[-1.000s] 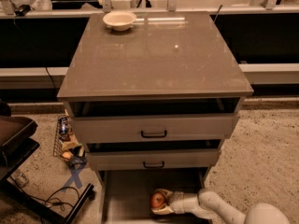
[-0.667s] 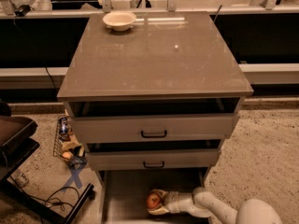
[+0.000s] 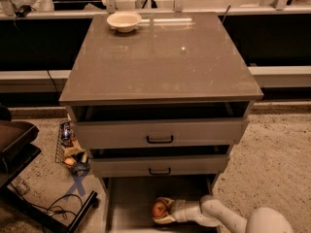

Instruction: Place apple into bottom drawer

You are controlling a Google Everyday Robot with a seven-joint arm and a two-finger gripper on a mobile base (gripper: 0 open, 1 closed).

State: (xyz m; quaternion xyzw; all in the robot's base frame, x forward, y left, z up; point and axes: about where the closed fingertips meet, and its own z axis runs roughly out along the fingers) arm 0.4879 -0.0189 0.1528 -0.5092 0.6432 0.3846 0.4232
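Observation:
The red-orange apple (image 3: pixel 158 209) is low inside the open bottom drawer (image 3: pixel 127 204), the grey tray pulled out under the cabinet. My gripper (image 3: pixel 161 210) reaches in from the right on its white arm and is opening around the apple, with pale fingers above and below it. I cannot tell whether the apple touches the drawer floor.
Two upper drawers with black handles (image 3: pixel 160 140) sit slightly open above. A cream bowl (image 3: pixel 124 20) stands at the back left of the cabinet top (image 3: pixel 165 62). A wire basket of snacks (image 3: pixel 70 149), cables and a dark chair base (image 3: pixel 19 149) lie left on the floor.
My gripper has started to open around the apple in the bottom drawer.

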